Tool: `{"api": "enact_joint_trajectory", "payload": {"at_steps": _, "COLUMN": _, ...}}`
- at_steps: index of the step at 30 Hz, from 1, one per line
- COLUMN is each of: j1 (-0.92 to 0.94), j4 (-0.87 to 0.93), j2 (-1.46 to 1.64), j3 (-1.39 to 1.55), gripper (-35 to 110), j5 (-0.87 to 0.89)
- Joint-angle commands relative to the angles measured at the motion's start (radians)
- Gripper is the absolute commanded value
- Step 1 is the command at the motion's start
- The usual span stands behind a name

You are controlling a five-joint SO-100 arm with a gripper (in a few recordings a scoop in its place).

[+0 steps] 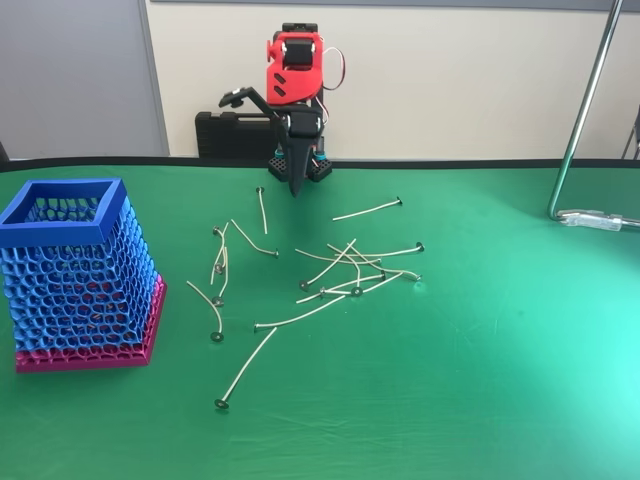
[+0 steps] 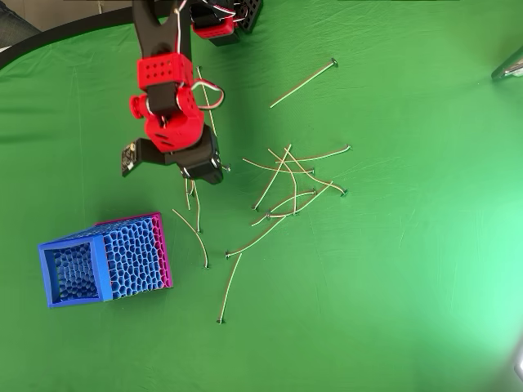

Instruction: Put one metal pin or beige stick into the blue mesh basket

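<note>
You are looking at a red-and-black gripper (image 1: 296,185) hanging with its pointed black fingers together, gripping nothing | thin curved beige sticks (image 1: 330,282) with round grey heads are lying scattered on smooth green cloth (image 1: 480,380) | the honeycomb-mesh blue basket (image 1: 75,270), pink-based, is standing left of them, apart.

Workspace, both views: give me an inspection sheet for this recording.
Surface: green cloth table, flat.
Job's things: blue mesh basket upright at the left of the fixed view, nothing seen inside; beige sticks scattered loose mid-table, several crossing.
Clutter: nothing seen.
Grippers: gripper points down behind the sticks, jaws look closed, holding nothing.
Cables: red and white wires loop off the red arm.
Surroundings: metal stand at right, black case behind, pale wall.
</note>
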Motion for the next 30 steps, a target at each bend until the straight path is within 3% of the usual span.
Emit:
{"api": "enact_joint_trajectory", "payload": {"at_steps": 1, "j1": -0.035, "j4": 0.005, "j2": -0.061, "j3": -0.135, "gripper": 1, "j5": 0.012}}
{"api": "enact_joint_trajectory", "payload": {"at_steps": 24, "j1": -0.173, "j4": 0.020, "j2": -0.541, "j3": -0.604, "gripper": 1, "j5": 0.230}}
{"api": "enact_joint_trajectory", "payload": {"at_steps": 30, "j1": -0.190, "j4": 0.023, "j2": -0.612, "j3": -0.683, "gripper": 8, "j5": 0.275}}
